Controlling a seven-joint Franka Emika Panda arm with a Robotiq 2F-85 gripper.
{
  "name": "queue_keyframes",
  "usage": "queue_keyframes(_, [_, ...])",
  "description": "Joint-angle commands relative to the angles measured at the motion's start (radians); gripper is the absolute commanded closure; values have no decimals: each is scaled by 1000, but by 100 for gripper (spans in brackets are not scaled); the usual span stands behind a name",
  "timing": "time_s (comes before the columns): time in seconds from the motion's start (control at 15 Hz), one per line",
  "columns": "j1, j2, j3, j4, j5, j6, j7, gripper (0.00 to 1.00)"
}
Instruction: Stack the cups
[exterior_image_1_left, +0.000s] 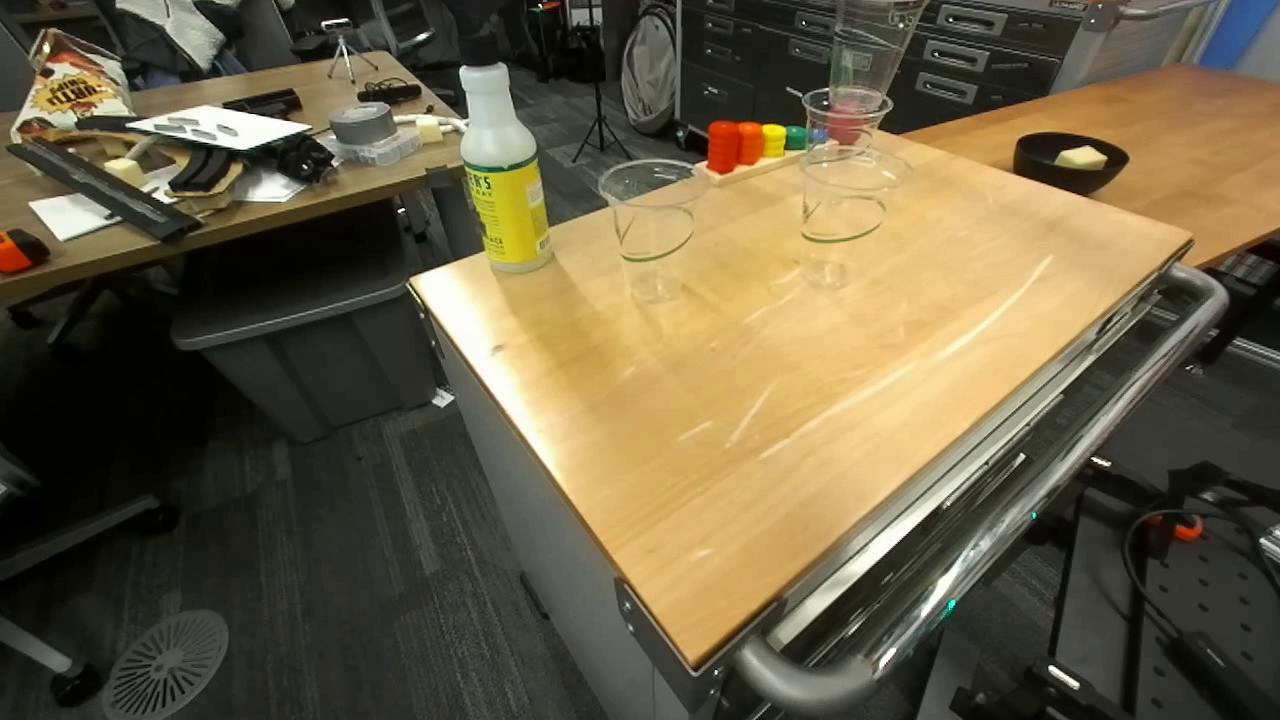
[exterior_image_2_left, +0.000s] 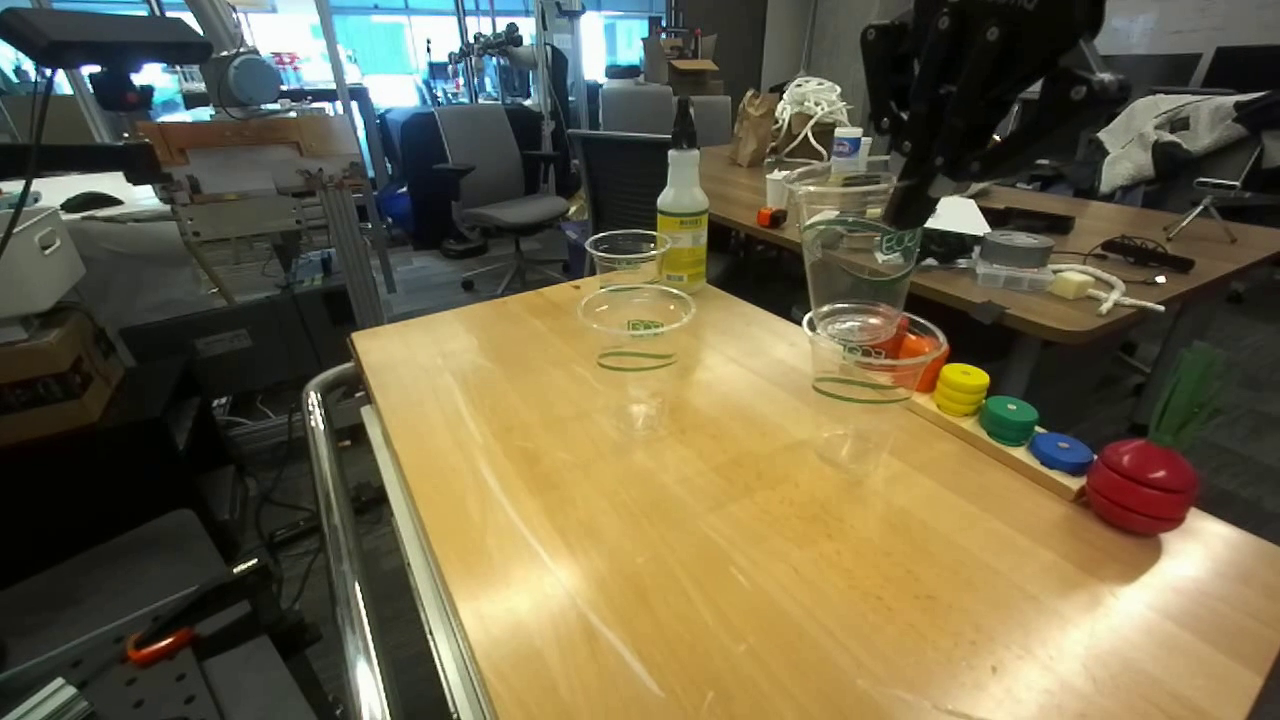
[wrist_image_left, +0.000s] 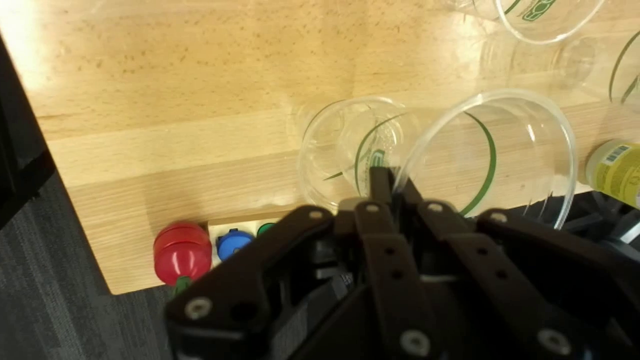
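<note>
Several clear cups with green print are in view. My gripper (exterior_image_2_left: 915, 205) is shut on the rim of a clear cup (exterior_image_2_left: 850, 275), also in the wrist view (wrist_image_left: 525, 155). That cup hangs upright above a standing cup (exterior_image_2_left: 865, 390), also in the wrist view (wrist_image_left: 325, 145). In both exterior views the held cup's base overlaps the standing cup's rim; I cannot tell if it is inside. In the wrist view the held cup lies right of it. Another cup (exterior_image_1_left: 850, 215) stands nearer the handle side. Another cup (exterior_image_1_left: 655, 230) stands beside the spray bottle.
The spray bottle (exterior_image_1_left: 510, 205) stands at the table corner. A wooden ring toy (exterior_image_2_left: 1000, 440) and a red toy radish (exterior_image_2_left: 1142, 485) line the table edge behind the standing cup. A metal handle (exterior_image_1_left: 960, 590) runs along the opposite edge of the wooden table (exterior_image_1_left: 800, 420).
</note>
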Motion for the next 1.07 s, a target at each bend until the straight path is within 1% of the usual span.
queue_keyframes(0.0, [-10,51,8,73,40,-54,-25,95])
queue_keyframes(0.27, [-10,81,14,85,22,-69,-15,93])
queue_keyframes(0.33, [-11,87,14,86,19,-70,-14,78])
queue_keyframes(0.4, [-12,92,14,88,15,-70,-11,68])
queue_keyframes(0.47, [-13,98,14,91,14,-72,-10,66])
queue_keyframes(0.53, [-14,102,14,93,13,-71,-8,60])
queue_keyframes(0.73, [-19,113,12,100,9,-65,1,35])
queue_keyframes(1.0, [-26,134,7,111,-1,-60,16,6])
